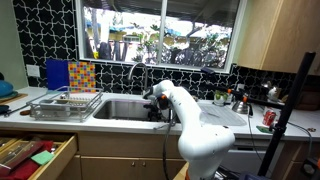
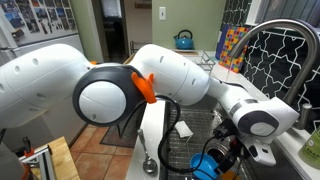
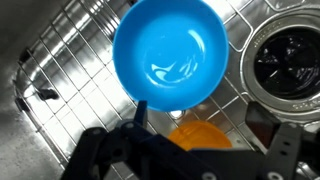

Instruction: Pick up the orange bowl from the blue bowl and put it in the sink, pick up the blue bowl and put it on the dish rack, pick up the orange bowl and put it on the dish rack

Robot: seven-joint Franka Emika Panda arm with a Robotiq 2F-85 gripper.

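Obs., wrist view: blue bowl (image 3: 170, 55) sat upright in the sink (image 1: 115, 105), on the wire grid (image 3: 65, 95) that lined the basin floor. Its inside was wet and glossy. The round drain (image 3: 285, 58) lay just beside the bowl, toward the picture's right edge.

Orange bowl (image 3: 203, 138) was also down in the basin, just beside the blue bowl. It was partly hidden by the dark gripper body, so contact between the two rims could not be told.

Fingers (image 3: 262, 122): spread wide and grasping nothing. The orange bowl showed in the gap between them.

Obs., exterior view: the white arm (image 1: 195, 125) bent down into the basin and covered both bowls from this side. The curved faucet (image 1: 137, 72) rose behind the sink.

Dish rack (image 1: 66, 104) stood on the white surface (image 1: 230, 115) right beside the basin, on the side away from the arm's base. A flat blue board (image 1: 57, 73) stood upright behind the rack, with a many-coloured panel (image 1: 81, 75) next to it. A red can (image 1: 268, 118) stood on the surface beyond the arm, well apart from the rack.
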